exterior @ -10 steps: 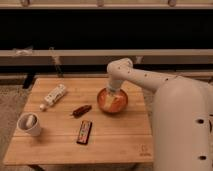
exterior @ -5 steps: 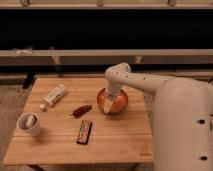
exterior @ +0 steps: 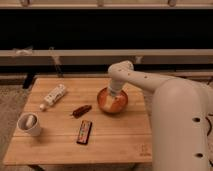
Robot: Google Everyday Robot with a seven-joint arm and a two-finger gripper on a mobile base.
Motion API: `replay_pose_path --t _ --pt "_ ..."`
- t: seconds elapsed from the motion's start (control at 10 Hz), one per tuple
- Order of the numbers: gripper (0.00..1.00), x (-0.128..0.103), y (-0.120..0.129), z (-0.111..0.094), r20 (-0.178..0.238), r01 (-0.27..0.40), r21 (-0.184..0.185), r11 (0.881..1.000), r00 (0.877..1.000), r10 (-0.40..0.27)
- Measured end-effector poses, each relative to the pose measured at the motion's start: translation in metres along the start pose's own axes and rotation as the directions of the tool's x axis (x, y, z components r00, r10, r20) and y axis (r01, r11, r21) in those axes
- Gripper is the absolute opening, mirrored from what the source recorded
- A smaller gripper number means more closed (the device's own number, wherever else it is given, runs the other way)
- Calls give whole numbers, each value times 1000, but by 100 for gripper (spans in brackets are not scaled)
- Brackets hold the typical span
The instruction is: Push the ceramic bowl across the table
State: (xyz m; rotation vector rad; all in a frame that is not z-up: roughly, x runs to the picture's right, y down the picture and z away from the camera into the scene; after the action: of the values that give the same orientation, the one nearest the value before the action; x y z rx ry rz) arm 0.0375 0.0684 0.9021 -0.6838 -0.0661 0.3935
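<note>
Camera view: gripper (exterior: 113,96) down inside the bowl (exterior: 117,106), at the rear part of its hollow, tucked under the white wrist. Not possible to make out how wide it stands, nor whether it has hold of anything. Impossible also to judge whether it touches the glaze or hangs just above it.

Around it, round orange-red bowl, shallow and glossy, pale streaks inside. Stands upright on the table (exterior: 115,137), right of the middle and in the rear half, apart from the right edge.

Above, thick white arm (exterior: 136,77), bending from the right and dropping to the bowl from behind. Joins the big pale robot body (exterior: 182,125), which covers the table's right edge and fills the lower right corner.

Left of the bowl, near but apart, a small reddish-brown stick-like thing (exterior: 81,110), lying slanted. Nearer the front, a dark flat bar (exterior: 84,132), lying almost lengthwise. Further left and back, a white tube (exterior: 54,95), flat and slanted. Well apart, at the left edge, a white cup (exterior: 30,125), upright, something pale in it.

Light wood tabletop, plank grain lengthwise, small dark mark (exterior: 144,149) near the front right corner
</note>
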Motion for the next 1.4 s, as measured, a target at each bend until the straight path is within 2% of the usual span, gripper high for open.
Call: replay_pose_path --t 0.8,1.4 --pt "80 -3 3 19 -18 -5 10 1000 1000 5" --pt "80 -6 51 14 -22 85 -12 996 996 -85"
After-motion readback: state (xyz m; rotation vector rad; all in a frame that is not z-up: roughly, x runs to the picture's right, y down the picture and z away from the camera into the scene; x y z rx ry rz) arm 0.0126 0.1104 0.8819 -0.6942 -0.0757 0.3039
